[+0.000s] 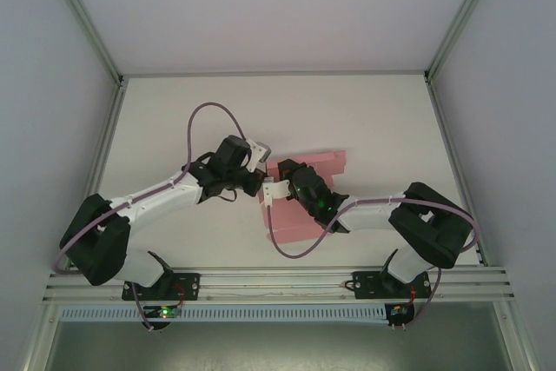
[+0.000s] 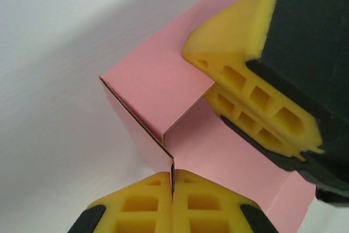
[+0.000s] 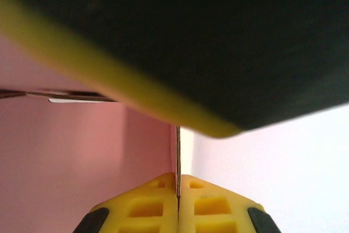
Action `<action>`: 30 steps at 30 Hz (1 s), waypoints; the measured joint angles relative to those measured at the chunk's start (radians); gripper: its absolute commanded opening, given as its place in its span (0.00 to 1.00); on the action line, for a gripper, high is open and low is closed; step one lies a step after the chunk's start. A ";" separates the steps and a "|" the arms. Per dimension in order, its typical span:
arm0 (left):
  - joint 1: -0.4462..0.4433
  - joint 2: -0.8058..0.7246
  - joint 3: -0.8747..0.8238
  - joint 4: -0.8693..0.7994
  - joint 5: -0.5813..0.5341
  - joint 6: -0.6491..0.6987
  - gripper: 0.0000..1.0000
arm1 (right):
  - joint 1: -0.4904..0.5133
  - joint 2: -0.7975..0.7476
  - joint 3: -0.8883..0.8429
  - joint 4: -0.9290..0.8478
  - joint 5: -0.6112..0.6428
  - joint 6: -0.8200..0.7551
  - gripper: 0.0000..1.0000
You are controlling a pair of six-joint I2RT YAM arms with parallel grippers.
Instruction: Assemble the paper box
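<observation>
At the middle of the white surface (image 1: 373,119), between the left arm (image 1: 156,193) and the right arm (image 1: 382,210), we list one paper box (image 1: 323,162). It is pink thin card, partly folded. One flat panel lies on the surface and reaches toward the far right, and a further pink portion shows on the near side of the right arm's wrist.

Item, left tool (image 2: 172,188): we record it closed on the paper box. In the left wrist view its yellow fingertips (image 2: 139,205) meet with only the thin card edge between them. The pinched piece is an upright wall rising to a creased corner, where a second panel folds away at an angle.

Item, right tool (image 3: 178,190): we record it likewise clamped on the paper box. In the right wrist view its two yellow pads press together on a vertical card edge, with pink card to the left and white surface to the right. In the left wrist view we see this tool from the side, entering from the upper right and pinching a pink panel just beside the folded corner.

Item, relative position: in the top view both tools meet at the box's left end, close together.

Item, blurred black and yellow body (image 3: 191,42): it lies close to the lens across the upper right wrist view. We cannot tell for certain what it is.
</observation>
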 measured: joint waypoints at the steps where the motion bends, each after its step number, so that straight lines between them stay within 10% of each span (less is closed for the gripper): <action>1: -0.003 0.016 0.000 0.016 0.001 -0.013 0.00 | -0.004 0.000 -0.006 -0.002 -0.001 0.010 0.00; 10: -0.003 0.026 -0.075 0.163 -0.019 -0.076 0.35 | -0.023 -0.007 -0.045 0.014 -0.011 0.055 0.00; 17: 0.002 -0.115 -0.156 0.129 -0.172 -0.073 1.00 | -0.023 -0.017 -0.056 0.040 -0.099 0.076 0.00; 23: 0.003 -0.313 -0.207 0.092 -0.275 -0.076 1.00 | -0.030 -0.021 -0.056 0.043 -0.121 0.090 0.00; 30: 0.001 -0.386 -0.357 0.159 -0.143 -0.093 0.92 | -0.043 -0.021 -0.036 -0.002 -0.119 0.097 0.00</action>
